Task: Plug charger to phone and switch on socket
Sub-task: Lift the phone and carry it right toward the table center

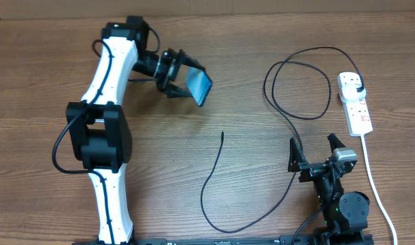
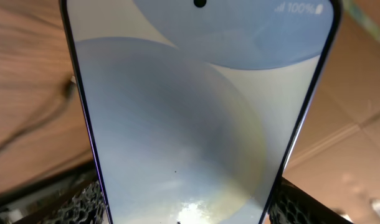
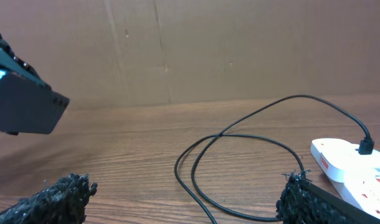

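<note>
Overhead: the left hand [image 1: 190, 80] pinches the phone [image 1: 201, 87], tilted above the bench [image 1: 248, 61]; the right hand [image 1: 312, 146] is spread beside the charger [image 1: 203, 190], which is plugged into the socket [image 1: 357, 109]. Left wrist: the lit screen fills the view. Right wrist: fingers [image 3: 59, 196] apart, socket at right

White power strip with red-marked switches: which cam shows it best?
Overhead: the whole white power strip lies unobstructed, black charger plug seated near its far end. Right wrist catches only that plug end, cropped by the frame edge. Left wrist shows none of it; the lit light-blue smartphone fills the view.
</note>
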Robot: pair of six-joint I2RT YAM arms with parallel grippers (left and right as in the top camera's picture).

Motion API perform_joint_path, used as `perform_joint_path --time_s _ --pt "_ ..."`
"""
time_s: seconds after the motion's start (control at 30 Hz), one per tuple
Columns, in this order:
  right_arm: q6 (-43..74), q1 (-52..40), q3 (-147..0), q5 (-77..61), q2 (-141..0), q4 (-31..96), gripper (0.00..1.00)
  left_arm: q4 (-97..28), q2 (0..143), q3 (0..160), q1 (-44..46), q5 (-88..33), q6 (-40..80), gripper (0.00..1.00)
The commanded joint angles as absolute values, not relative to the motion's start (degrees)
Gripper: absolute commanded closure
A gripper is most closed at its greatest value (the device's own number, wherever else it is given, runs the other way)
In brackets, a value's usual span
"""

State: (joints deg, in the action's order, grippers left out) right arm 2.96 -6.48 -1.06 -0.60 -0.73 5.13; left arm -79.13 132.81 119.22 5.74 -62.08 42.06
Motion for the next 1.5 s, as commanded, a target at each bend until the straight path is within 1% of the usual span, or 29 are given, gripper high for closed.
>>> perform_joint_path --time_s 0.0,0.1,0.33,1.47 --pt "2.74 -6.74 -0.45 -0.03 -0.23 4.84 0.00 -80.03 132.94 120.92 7.22 -73.25 42.46 0.96" --pt "2.72 -6.74 -0.45 -0.05 -0.23 4.84 0.00 -81.41 132.94 120.92 8.16 -75.50 42.46 0.96" --pt "2.72 -6.74 -0.45 -0.03 -0.23 4.84 0.00 -83.99 132.94 120.92 9.39 -75.96 42.44 0.96" --pt "2.72 -6.74 -0.45 -0.05 -0.23 4.84 0.00 -84.44 132.94 120.92 9.85 -76.49 42.04 0.96"
